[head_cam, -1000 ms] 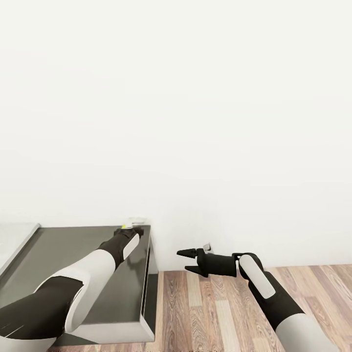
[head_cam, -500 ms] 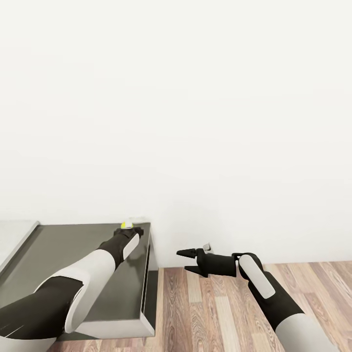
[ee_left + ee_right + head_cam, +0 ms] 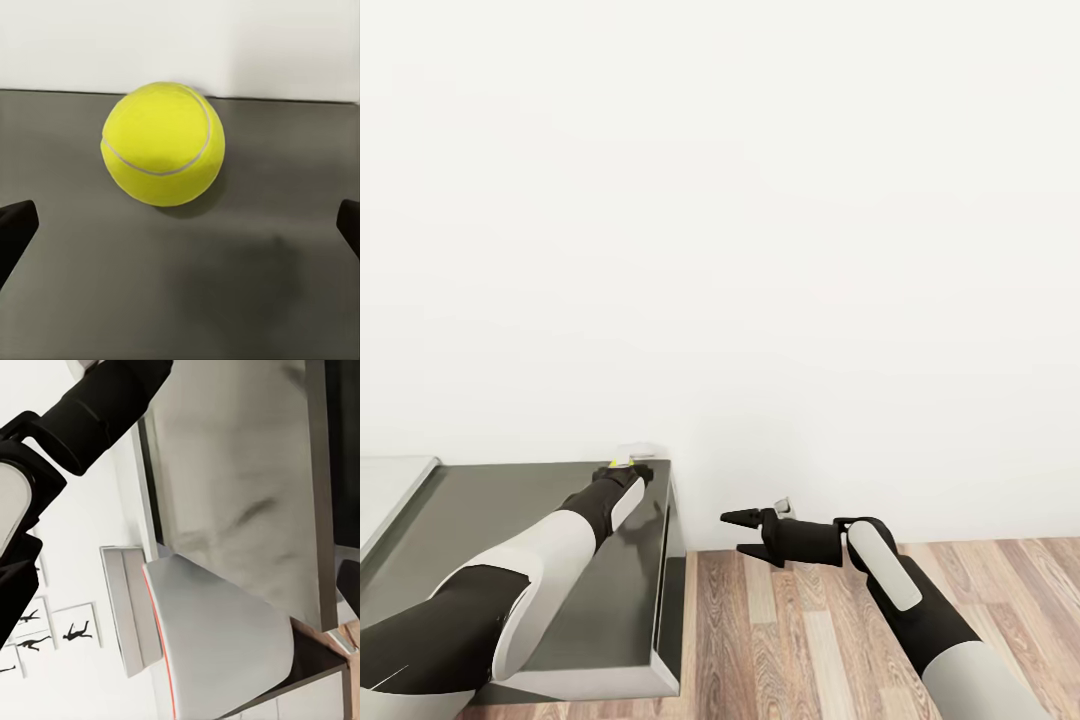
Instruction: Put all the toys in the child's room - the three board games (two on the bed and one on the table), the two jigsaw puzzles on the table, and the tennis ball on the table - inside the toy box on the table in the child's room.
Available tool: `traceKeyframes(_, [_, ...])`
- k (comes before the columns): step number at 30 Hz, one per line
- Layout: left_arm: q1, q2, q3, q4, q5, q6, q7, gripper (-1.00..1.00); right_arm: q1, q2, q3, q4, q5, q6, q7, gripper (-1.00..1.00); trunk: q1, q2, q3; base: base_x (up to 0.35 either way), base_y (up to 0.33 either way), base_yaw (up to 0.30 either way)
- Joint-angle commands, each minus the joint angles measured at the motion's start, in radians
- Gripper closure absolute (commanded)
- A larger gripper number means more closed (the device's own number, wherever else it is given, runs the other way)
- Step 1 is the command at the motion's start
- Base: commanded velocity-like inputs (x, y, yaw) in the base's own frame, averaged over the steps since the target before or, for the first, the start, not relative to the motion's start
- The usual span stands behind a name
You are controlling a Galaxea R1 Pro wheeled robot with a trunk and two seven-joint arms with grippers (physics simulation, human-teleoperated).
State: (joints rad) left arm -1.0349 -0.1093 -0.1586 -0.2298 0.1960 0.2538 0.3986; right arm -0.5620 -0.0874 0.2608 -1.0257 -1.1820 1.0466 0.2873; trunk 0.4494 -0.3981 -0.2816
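The yellow tennis ball (image 3: 163, 142) rests on the dark grey section of the table (image 3: 480, 540), close to its far right corner by the white wall. In the head view only a sliver of the tennis ball (image 3: 618, 463) peeks past my left gripper (image 3: 628, 468). Seen from the left wrist, that left gripper (image 3: 180, 225) is open, its fingertips (image 3: 15, 229) wide apart, with the ball just ahead and untouched. My right gripper (image 3: 745, 532) hangs open and empty over the floor, right of the table. No toy box can be made out on the table.
The white wall (image 3: 760, 250) stands right behind the table. Wood-plank floor (image 3: 790, 640) spreads to the right of the table's end. The paler table top (image 3: 390, 485) begins at the far left. Black baseball-player pictures (image 3: 75, 631) hang on a distant wall.
The head view wobbles slightly. My left gripper stays beside the tennis ball and hides a bit more of it than half a second ago. The right arm has not moved.
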Motion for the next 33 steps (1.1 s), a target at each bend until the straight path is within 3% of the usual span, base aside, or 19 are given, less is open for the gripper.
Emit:
traceKeyframes(1, [-0.001, 0.000, -0.009, -0.002, 0.010, 0.005, 0.006, -1.00, -0.001, 0.000, 0.001, 0.000, 0.010, 0.001, 0.010, -1.00, 0.001, -0.002, -0.002, 0.011, 0.007, 0.000])
traceKeyframes(33, [-0.001, 0.000, -0.009, -0.002, 0.010, 0.005, 0.006, -1.00, -0.001, 0.001, 0.001, 0.003, 0.013, -0.002, 0.009, -1.00, 0.001, -0.002, -0.002, 0.011, 0.019, 0.000])
